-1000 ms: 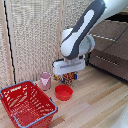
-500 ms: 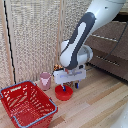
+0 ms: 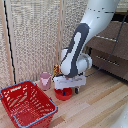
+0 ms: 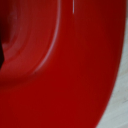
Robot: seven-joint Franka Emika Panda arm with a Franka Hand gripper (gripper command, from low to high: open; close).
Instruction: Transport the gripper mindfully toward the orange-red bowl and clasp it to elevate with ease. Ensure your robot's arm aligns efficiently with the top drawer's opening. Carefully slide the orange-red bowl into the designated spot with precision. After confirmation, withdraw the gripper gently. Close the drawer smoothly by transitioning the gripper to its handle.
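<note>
The orange-red bowl [image 3: 63, 94] rests on the wooden floor in the middle of the exterior view. My gripper [image 3: 68, 89] has come down right on top of it, the white hand covering the bowl's upper part. The fingers are wide open. The robot's arm [image 3: 80, 45] rises from the hand toward the exterior view's upper right. In the wrist view the orange-red bowl [image 4: 60, 65] fills nearly the whole picture, glossy and very close. Dark brown drawers [image 3: 107, 47] stand at the exterior view's right; long metal bar handles can be made out.
A large red mesh basket with a blue rim [image 3: 26, 105] sits at the exterior view's lower left. A small pink cup [image 3: 45, 80] stands behind the bowl near the woven screen wall [image 3: 35, 40].
The arm has lowered, bringing the hand from above and behind the bowl down onto it.
</note>
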